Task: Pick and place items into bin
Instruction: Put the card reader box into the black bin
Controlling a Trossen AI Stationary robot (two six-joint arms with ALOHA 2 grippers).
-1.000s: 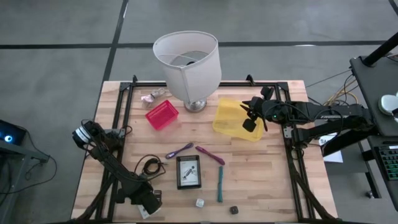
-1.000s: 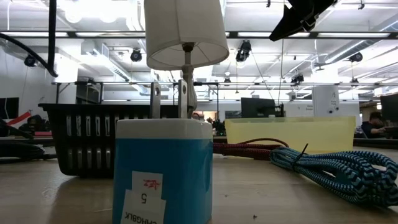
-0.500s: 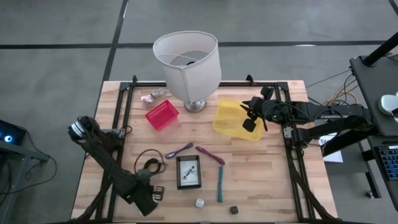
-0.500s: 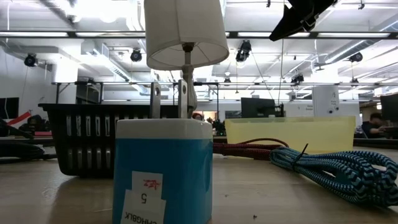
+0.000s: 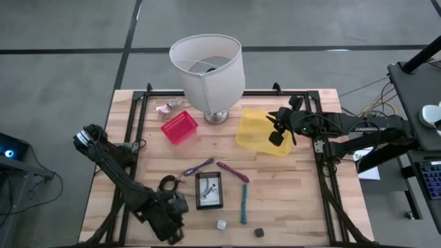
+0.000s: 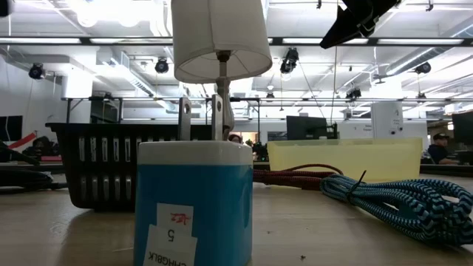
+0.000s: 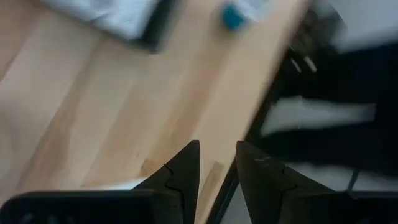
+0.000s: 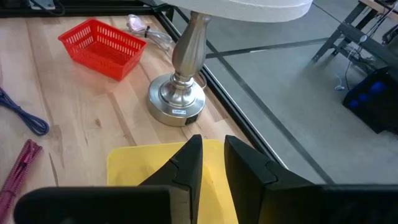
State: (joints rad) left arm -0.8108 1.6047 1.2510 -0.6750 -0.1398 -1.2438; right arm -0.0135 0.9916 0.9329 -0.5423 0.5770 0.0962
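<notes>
Wooden slats of the bench carry nearly everything we have yet to move: the black coiled cable, the purple strips, the teal stick, a white printed card in a small black basket and two tiny cubes all lie on its near half. Our yellow bin sits at the far right beside the lamp, and a red basket stands left of it; we cannot see anything inside either, so we judge the job barely begun. Our left gripper is raised at the near left corner, close to the cable, fingers narrow and empty. Our right gripper hangs above the yellow bin, also nearly closed and holding nothing.
</notes>
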